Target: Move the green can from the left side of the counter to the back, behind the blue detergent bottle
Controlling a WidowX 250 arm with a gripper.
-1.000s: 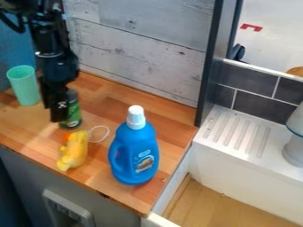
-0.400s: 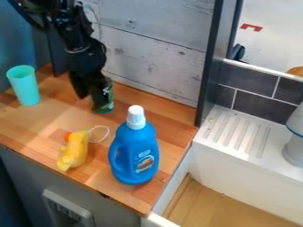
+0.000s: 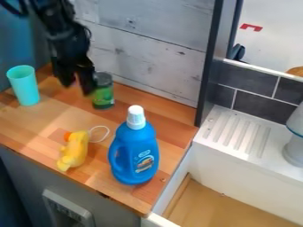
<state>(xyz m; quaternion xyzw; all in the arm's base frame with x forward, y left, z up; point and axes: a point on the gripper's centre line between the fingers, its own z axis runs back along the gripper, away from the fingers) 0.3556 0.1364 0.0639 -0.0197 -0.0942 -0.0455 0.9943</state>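
The black gripper (image 3: 78, 85) hangs over the back of the wooden counter, open, its two fingertips apart with nothing between them. Just right of it stands a green jar with a dark lid (image 3: 103, 91), upright near the wall and partly behind the right finger. A turquoise cup (image 3: 24, 85) is upright to the gripper's left. Nearer the front edge lies a yellow toy with an orange end (image 3: 74, 150), a thin white loop beside it. The blue detergent bottle with a white cap (image 3: 134, 150) stands upright at the counter's right part.
The wooden counter (image 3: 44, 123) ends at a front edge and a right edge. A whitewashed plank wall (image 3: 142, 48) rises behind, with a dark upright post (image 3: 208, 66). To the right are a white sink with a ridged drainboard (image 3: 237, 133) and a grey-white object (image 3: 294, 148).
The jar went from the counter's left-middle to near the back wall with the gripper. Since then the gripper has let it go and moved slightly left and up. The other things have stayed put.
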